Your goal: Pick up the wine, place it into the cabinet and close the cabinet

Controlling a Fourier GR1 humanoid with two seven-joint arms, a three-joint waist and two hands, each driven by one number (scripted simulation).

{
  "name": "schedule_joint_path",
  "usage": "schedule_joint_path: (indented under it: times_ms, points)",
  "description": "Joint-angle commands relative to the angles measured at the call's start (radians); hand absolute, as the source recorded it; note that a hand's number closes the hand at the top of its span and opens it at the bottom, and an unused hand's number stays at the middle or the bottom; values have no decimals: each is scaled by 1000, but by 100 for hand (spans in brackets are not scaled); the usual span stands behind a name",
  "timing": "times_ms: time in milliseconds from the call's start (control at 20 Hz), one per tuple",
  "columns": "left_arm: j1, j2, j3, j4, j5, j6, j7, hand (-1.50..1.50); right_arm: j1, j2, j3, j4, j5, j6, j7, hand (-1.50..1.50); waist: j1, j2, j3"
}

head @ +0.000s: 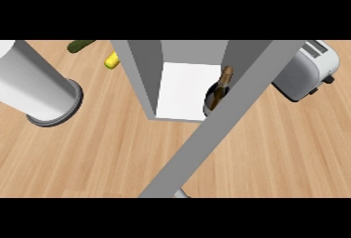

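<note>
One view logged, head view, looking steeply down

Tall grey box-shaped cabinet (139,74) stands at centre, toward 12 o'clock of the light wooden counter top (82,158). It is open; its white inner panel (182,88) is exposed

Dark glass wine bottle with gold foil neck (221,88) is inside the cabinet, at the 3 o'clock side of the white panel. Neck points toward 12 o'clock, and the dark round body lies at 6 o'clock of the neck. The bottle's 3 o'clock flank is hidden behind the door

Long flat grey cabinet door (226,121) runs as a diagonal band from 1 o'clock down to 6 o'clock, crossing in front of the cabinet's 3 o'clock wall. The door is not shut

Silver rounded toaster with top slots (308,69) sits at 2 o'clock, beyond the door, apart from the cabinet

Large pale grey cylinder with a dark ring at its lower end (37,86) fills the 9 to 10 o'clock area; cannot tell whether it is a forearm

Small green elongated item (81,45) lies at 11 o'clock, and a small yellow item (112,60) is just beside the cabinet's 9 o'clock wall

Hands: neither shows in this view, so finger state cannot be told for left or right; nothing holds the bottle
</note>
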State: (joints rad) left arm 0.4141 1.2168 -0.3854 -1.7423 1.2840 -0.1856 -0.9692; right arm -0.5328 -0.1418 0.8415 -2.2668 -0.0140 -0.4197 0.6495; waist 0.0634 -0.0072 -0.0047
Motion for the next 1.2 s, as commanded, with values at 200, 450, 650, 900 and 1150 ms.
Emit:
schedule_joint_path:
  times_ms: [200,450,650,900,1150]
  points:
    - [43,46,86,23,40,-126,8,-150,-345,139,-190,420,-67,-97,-65,150,11,10,3]
    - [57,-12,94,111,-25,-185,-3,-150,-495,141,-333,634,-206,15,-152,150,-2,16,2]
    - [109,7,160,150,-11,-271,-6,-150,-552,142,-413,775,-289,141,-212,150,-1,13,3]
    - [115,16,199,104,-2,-236,33,-150,-560,141,-411,886,-481,411,-160,150,12,19,4]
    - [111,1,227,136,1,-257,55,-150,-587,113,-363,978,-643,703,-45,150,15,20,3]
